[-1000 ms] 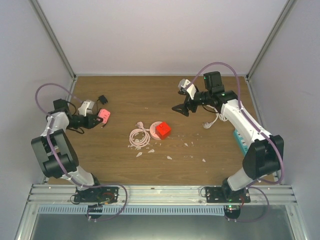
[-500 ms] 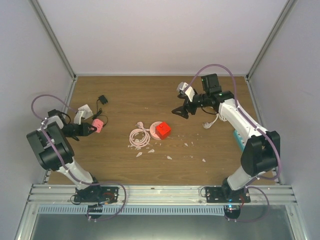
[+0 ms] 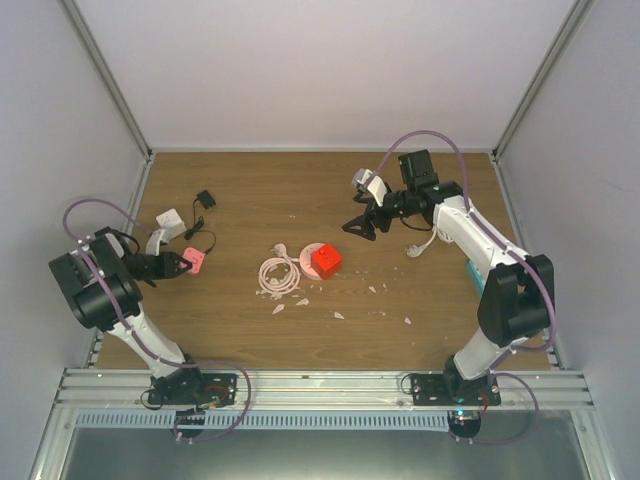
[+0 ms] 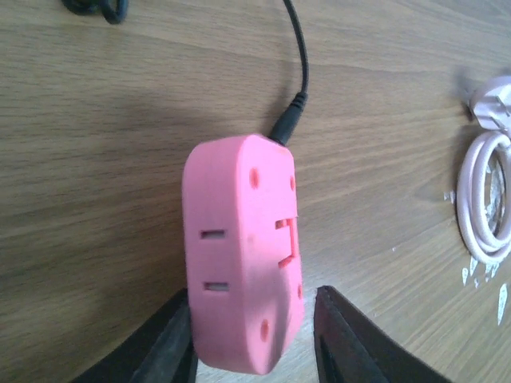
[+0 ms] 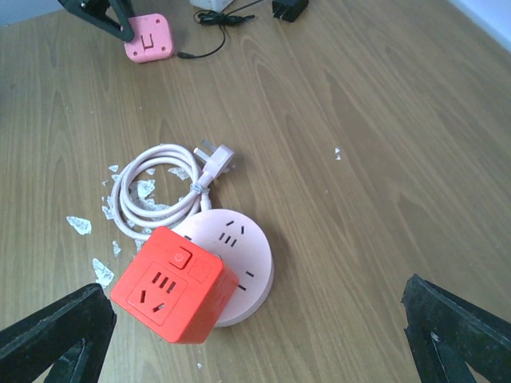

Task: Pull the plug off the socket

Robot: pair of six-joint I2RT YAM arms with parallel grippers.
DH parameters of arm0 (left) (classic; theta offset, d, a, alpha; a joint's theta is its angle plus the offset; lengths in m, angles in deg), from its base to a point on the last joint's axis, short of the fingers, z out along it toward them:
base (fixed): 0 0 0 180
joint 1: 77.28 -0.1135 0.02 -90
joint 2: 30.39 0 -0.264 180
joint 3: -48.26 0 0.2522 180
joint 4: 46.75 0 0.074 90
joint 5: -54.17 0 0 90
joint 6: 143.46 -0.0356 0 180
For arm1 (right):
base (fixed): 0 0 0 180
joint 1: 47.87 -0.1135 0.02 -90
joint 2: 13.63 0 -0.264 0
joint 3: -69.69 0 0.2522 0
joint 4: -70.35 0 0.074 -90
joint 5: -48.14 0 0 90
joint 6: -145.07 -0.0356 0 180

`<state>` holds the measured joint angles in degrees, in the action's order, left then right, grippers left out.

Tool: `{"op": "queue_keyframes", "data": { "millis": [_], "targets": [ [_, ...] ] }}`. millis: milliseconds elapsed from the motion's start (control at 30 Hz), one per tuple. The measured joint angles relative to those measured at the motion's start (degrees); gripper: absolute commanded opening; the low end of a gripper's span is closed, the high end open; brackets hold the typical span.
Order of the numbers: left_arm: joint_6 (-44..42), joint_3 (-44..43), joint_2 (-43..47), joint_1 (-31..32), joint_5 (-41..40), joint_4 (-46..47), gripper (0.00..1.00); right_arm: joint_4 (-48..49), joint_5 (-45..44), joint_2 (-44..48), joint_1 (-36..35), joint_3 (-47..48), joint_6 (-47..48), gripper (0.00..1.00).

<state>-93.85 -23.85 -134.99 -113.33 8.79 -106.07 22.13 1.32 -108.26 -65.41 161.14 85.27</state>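
Soft, even light from above fills the top view. The white walls [image 3: 300, 70] look slightly washed, and the arms throw only faint shadows on the wooden table [image 3: 250, 180] around the red cube [image 3: 325, 260]. The picture is a little coarse, so the small scraps near the cube stay unclear. In the left wrist view the pink block [image 4: 243, 251], well left of the cube, is sharp and casts a broad soft shadow on its side away from the cube. The black fingers [image 4: 160, 351] beside it are blurred. The right wrist view is bright and clear.
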Motion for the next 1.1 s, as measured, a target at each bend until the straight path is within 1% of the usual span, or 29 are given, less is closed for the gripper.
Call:
{"op": "queue_keyframes", "data": {
  "millis": [67, 233, 333, 433, 567, 700, 933, 1100],
  "targets": [
    [-0.17, -0.66, -0.04, -0.28, -0.59, -0.09, 0.57, -0.52, 0.35, -0.94, 0.0, 0.02, 0.02, 1.0],
    [-0.72, -1.92, 0.24, -0.46, -1.29, 0.11, 0.76, -1.22, 0.48, -1.95, 0.0, 0.02, 0.04, 1.0],
    [-0.79, -1.86, 1.97, -0.44, -1.64, 0.42, 0.82, -1.27, 0.68, -1.99, 0.0, 0.11, 0.02, 1.0],
    [-0.94, -1.79, 5.81, -0.11, -1.68, 0.87, 0.89, -1.53, 0.98, -2.36, 0.0, 0.52, 0.0, 1.0],
    [-1.49, -1.88, 10.88, 1.09, -1.46, 0.98, 0.91, -1.55, 1.22, -2.71, 0.0, 0.74, 0.02, 1.0],
    [-2.4, -2.84, 14.23, 4.46, -1.07, 0.83, 0.9, -1.55, 1.73, -2.73, 0.0, 0.74, 0.0, 1.0],
    [-4.22, -3.37, 17.55, 14.51, -0.72, 0.76, 0.87, 0.2, 1.62, -2.78, -0.52, 0.57, -3.87, 1.0],
    [-4.59, -1.05, 19.71, 22.82, -0.44, 1.68, 0.85, 2.34, -0.26, -2.75, -4.2, -2.27, -7.13, 1.0]
  ]
}}
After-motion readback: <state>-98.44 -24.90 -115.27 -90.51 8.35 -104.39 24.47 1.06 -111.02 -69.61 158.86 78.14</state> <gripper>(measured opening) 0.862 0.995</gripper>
